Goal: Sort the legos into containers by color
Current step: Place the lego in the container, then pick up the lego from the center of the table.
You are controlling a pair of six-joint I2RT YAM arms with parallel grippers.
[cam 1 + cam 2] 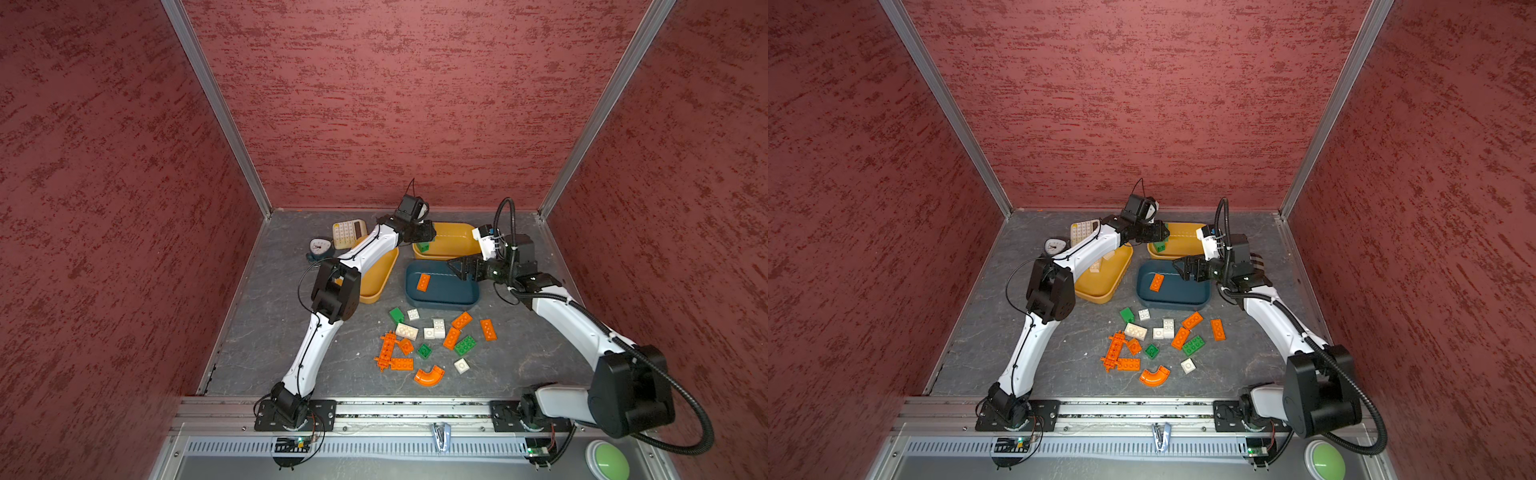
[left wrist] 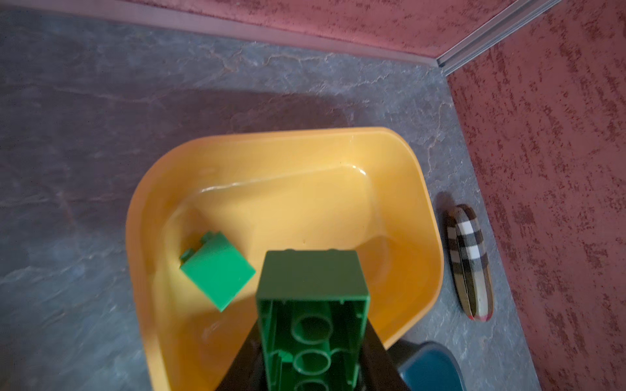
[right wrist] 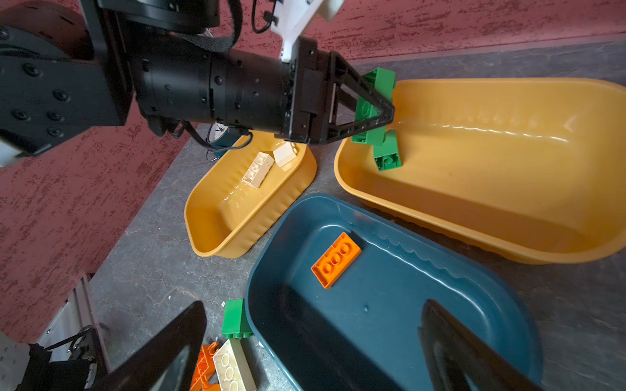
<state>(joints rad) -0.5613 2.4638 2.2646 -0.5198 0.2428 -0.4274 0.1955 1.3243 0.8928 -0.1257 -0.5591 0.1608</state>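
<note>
At the far left of the desk (image 1: 270,332) sit a clock (image 1: 320,247) and a calculator (image 1: 347,232). Next to them is the near yellow tray (image 1: 380,278), partly under the left arm, with two white bricks (image 3: 257,169) lying in it. The left hand (image 1: 428,237) is clamped on a green brick (image 2: 311,304), holding it above the left end of the far yellow tray (image 1: 457,245). A small green brick (image 2: 218,270) lies inside that tray. In front of it the teal tray (image 1: 449,299) holds one orange brick (image 1: 423,282). The right hand (image 1: 456,269) hovers over the teal tray's right end with its jaws wide apart and nothing between them. Loose bricks (image 1: 464,345) in orange, green and white lie scattered on the desk in front of the teal tray, an orange elbow (image 1: 430,376) nearest the rail. A plaid case (image 2: 469,260) lies just beside the far yellow tray, by the wall.
</note>
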